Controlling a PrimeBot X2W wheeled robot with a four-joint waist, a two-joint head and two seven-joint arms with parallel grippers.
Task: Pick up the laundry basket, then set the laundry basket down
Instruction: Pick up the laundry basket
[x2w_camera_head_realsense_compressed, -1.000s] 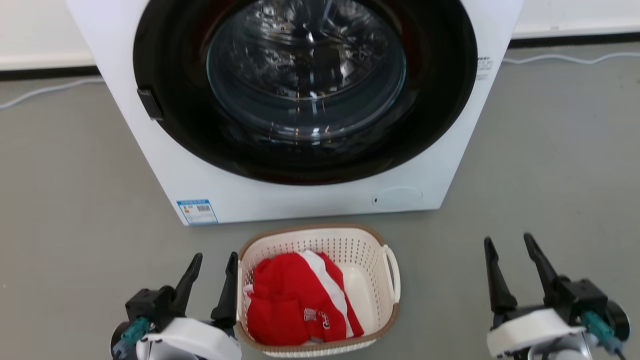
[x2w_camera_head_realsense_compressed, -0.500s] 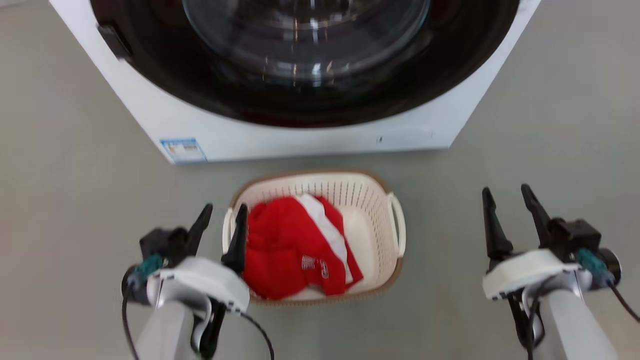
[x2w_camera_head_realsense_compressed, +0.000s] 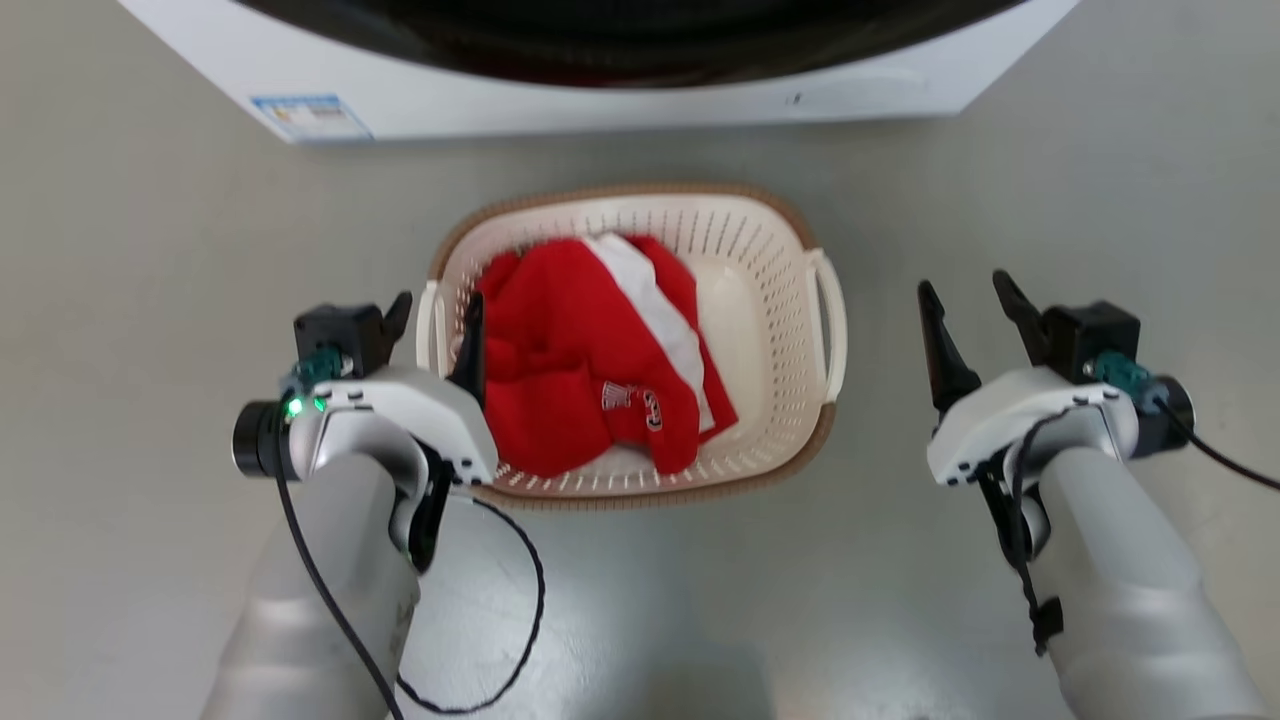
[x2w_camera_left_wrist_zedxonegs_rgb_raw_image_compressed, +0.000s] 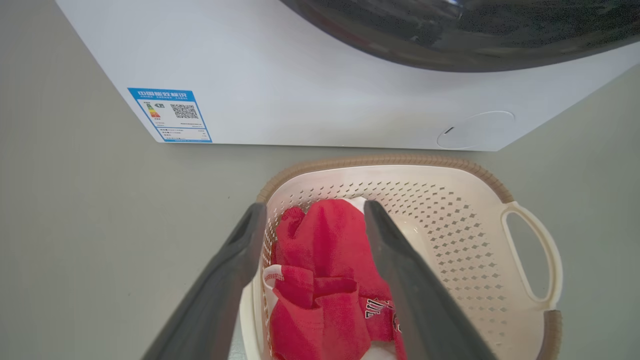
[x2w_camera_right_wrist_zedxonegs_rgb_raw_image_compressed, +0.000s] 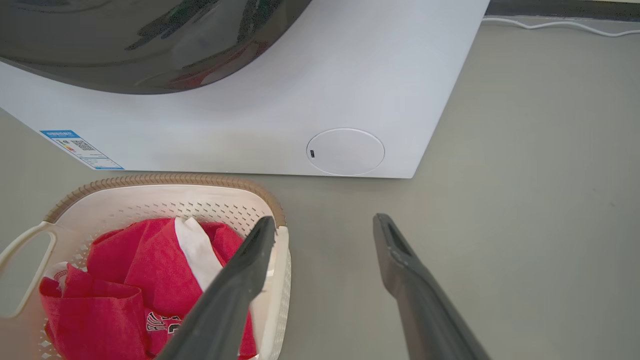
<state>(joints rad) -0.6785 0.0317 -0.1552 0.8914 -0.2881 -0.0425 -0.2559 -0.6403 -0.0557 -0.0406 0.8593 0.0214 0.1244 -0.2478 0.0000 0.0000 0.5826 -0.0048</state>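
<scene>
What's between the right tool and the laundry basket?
Bare grey floor; the head view shows a gap between the right tool and the laundry basket.

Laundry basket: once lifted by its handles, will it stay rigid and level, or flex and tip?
Likely rigid: the laundry basket looks like moulded perforated plastic. Probably light, holding a red garment. That garment lies toward its left, so it might tilt slightly.

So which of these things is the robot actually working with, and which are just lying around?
Part of the job: laundry basket; left gripper, open, astride its left wall; right gripper, open, clear of its right side.

Just there: washing machine; red and white garment inside the basket; blue label on the machine; white cable on the floor.
</scene>
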